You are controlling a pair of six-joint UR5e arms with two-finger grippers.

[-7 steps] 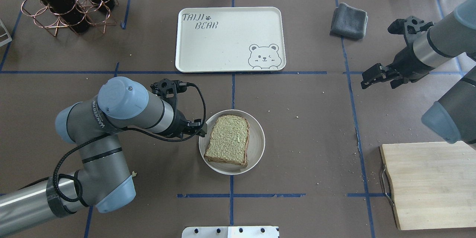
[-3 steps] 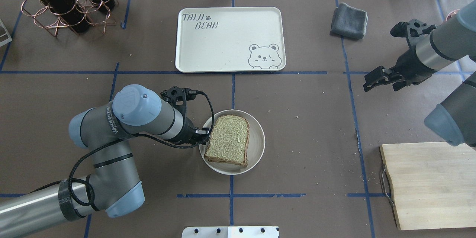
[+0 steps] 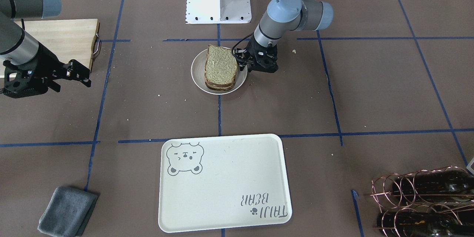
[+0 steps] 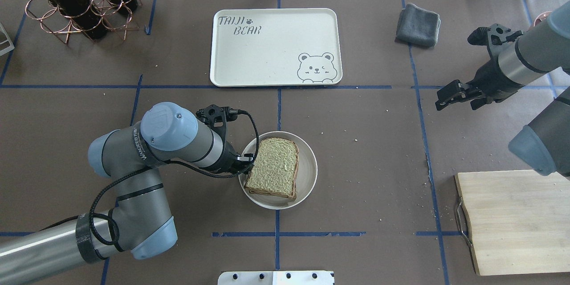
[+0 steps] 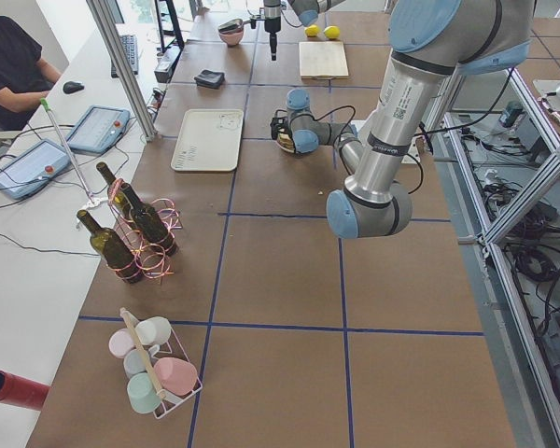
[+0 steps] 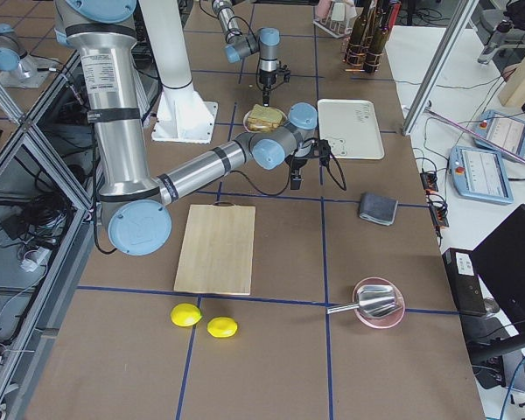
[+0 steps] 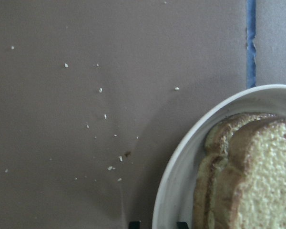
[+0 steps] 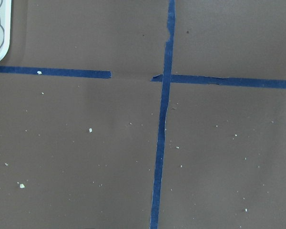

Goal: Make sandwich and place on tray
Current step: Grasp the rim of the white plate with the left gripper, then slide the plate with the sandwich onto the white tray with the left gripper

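The sandwich [image 4: 272, 168] is two toast slices stacked on a small round white plate [image 4: 308, 173]; the egg is hidden. The stack also shows in the front view [image 3: 220, 69] and the left wrist view [image 7: 257, 176]. My left gripper [image 4: 246, 159] is at the plate's left rim, its two fingertips [image 7: 134, 223] straddling the rim and closing on it. It also shows in the front view [image 3: 241, 58]. My right gripper [image 4: 446, 95] is open and empty, hovering far to the right. The cream tray [image 4: 276, 46] with the bear face lies beyond the plate, with nothing on it.
A wooden cutting board [image 4: 516, 220] lies at the near right. A folded grey cloth [image 4: 418, 25] lies at the far right. A copper rack with wine bottles [image 4: 80, 2] stands at the far left. Crumbs dot the brown table cover.
My left arm has moved slightly right and down, its gripper still at the plate's left rim. My right gripper has drifted slightly right. Plate and sandwich have not moved.
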